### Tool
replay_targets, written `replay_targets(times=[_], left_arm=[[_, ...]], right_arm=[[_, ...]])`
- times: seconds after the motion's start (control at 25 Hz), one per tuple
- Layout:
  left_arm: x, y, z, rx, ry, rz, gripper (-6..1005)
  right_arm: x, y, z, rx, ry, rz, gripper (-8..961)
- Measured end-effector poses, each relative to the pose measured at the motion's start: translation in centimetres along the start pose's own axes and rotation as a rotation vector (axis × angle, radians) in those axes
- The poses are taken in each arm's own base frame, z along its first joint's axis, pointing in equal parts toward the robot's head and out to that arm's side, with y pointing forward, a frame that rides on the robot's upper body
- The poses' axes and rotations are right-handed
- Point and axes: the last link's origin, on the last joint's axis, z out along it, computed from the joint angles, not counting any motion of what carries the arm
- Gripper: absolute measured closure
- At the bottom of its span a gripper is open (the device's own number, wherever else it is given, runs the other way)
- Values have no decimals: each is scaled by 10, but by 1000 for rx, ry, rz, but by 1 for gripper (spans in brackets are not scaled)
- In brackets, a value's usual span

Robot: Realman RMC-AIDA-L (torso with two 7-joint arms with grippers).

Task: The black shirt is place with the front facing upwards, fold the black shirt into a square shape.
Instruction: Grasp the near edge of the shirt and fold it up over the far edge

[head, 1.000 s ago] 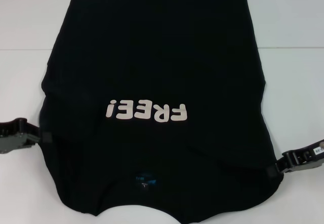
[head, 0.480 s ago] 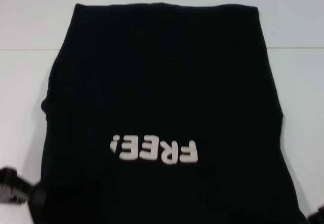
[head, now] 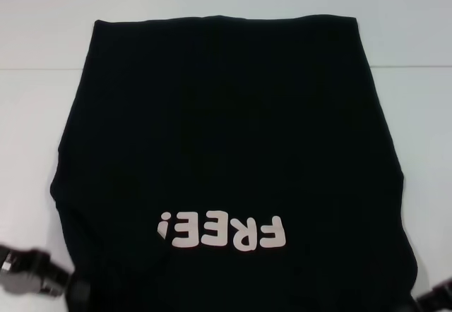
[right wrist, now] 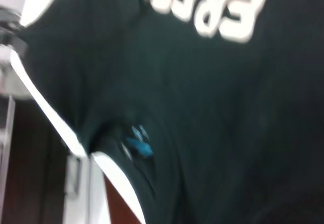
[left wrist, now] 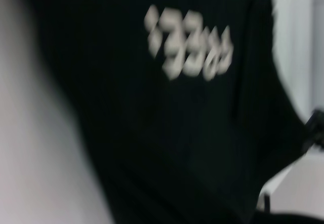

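- The large plain black cloth short-sleeved shirt (head: 226, 135) lay front up on the white surface (head: 42, 114), taking up most of the head view and running off that view's near edge.
- Its white blocky "FREE!" print (head: 222, 231) sat low in the head view, upside down to the robot and close to the near edge.
- The shirt's far hem (head: 226, 19) ran nearly straight across the surface.
- The small blue neck label (right wrist: 138, 144) showed only in the right wrist view, below the print, where the cloth sagged past the white surface edge (right wrist: 55, 127).
- The left claw (head: 67, 291) stood at the shirt's near left edge, clamped on the cloth.
- The right claw (head: 427, 299) stood at the shirt's near right edge, half cut off by the view; it was likewise clamped on the cloth.
- The left wrist view showed the print and black cloth, heavily blurred.
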Motion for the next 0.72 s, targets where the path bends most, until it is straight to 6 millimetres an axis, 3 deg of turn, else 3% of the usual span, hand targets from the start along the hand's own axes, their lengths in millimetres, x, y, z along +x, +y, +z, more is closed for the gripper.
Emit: replay_targets(times=[0.2,0.4,0.72], left_arm=[[30,7,-14,-69,256,17,971],[59,-5,-38,-85,603,-27,971],[74,-30,-30,-128,1012,-56,971]], right_arm=[[-11,-6,-18,-82,-249,64,937],[-24,-21,-38,-149,-585,161,937],[-47,-46,-33,-101,-987,241,936]])
